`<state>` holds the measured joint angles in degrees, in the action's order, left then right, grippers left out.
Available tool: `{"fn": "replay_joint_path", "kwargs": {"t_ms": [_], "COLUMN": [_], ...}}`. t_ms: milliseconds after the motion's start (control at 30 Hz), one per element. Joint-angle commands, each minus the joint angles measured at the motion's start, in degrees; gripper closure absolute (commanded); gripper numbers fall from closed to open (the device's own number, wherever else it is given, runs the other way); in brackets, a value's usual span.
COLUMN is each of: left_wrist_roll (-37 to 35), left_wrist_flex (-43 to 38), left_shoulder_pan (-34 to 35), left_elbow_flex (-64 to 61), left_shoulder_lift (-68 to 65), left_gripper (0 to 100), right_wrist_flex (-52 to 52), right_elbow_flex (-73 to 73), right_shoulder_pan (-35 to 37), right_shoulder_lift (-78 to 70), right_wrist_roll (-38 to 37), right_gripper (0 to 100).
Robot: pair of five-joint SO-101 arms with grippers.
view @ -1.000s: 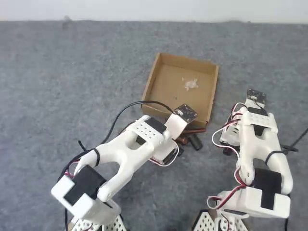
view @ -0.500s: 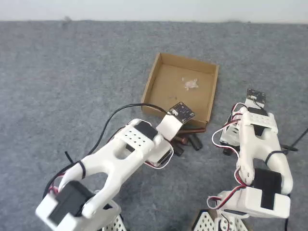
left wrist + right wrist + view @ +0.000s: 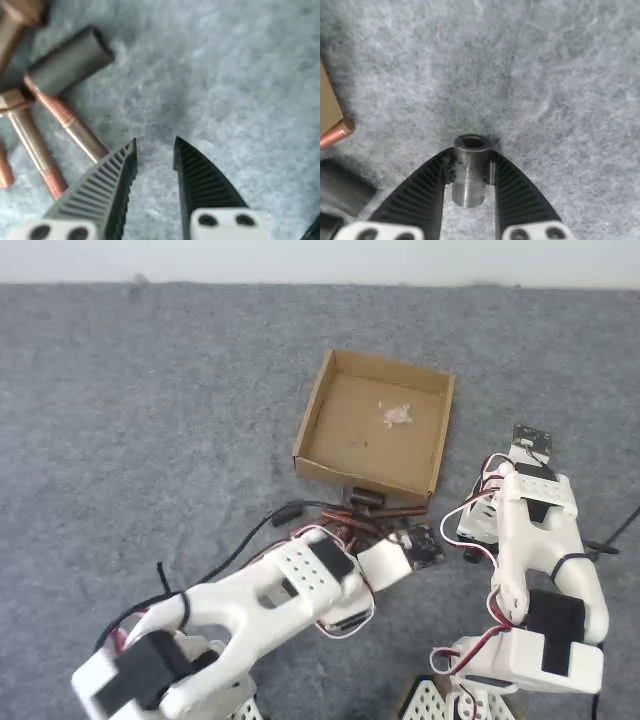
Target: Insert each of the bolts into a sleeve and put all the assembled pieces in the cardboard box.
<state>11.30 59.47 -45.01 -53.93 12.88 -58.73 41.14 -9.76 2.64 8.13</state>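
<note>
My left gripper point(image 3: 155, 146) hangs open over bare grey carpet with nothing between its ribbed fingers. Just beside it lie copper bolts point(image 3: 67, 125) and a black sleeve point(image 3: 70, 59). In the high view this pile of bolts and sleeves point(image 3: 368, 504) lies in front of the cardboard box point(image 3: 316, 410), and the left arm's wrist point(image 3: 385, 562) sits just near of it. My right gripper point(image 3: 470, 156) is shut on a black sleeve point(image 3: 469, 177) that lies flat on the carpet. A bolt's threaded tip point(image 3: 336, 133) and another sleeve point(image 3: 341, 187) lie beside it.
The box holds a small white scrap point(image 3: 397, 415). The right arm point(image 3: 540, 550) stands to the right of the box and the pile. Black cables point(image 3: 255, 540) trail from the left arm. Open carpet stretches to the left and behind the box.
The left arm has swung its wrist away from the box's front wall, rightward and nearer, uncovering part of the pile. The right arm has stayed still.
</note>
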Motion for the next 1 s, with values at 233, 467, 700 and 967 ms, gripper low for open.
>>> {"fn": "replay_joint_path", "kwargs": {"t_ms": [233,467,700,967], "left_wrist_roll": [-4.66,-5.54,-5.54,-5.54], "left_wrist_flex": [-2.46,-2.99,-8.79,-12.13], "left_shoulder_pan": [5.36,16.44,16.44,16.62], "left_elbow_flex": [-8.04,-7.08,-6.29,0.31], "left_shoulder_lift": [28.22,27.25,16.0,3.08], "left_gripper": [88,88,88,88], "right_wrist_flex": [0.04,0.04,0.04,0.04], "right_elbow_flex": [-4.4,-4.4,-4.31,-4.31], "right_shoulder_pan": [0.66,0.66,0.66,0.66], "right_shoulder_lift": [-1.27,-1.27,-1.27,-1.27], "right_wrist_roll": [-0.79,-0.79,-0.79,-0.79], "right_gripper": [99.3,99.3,99.3,99.3]}}
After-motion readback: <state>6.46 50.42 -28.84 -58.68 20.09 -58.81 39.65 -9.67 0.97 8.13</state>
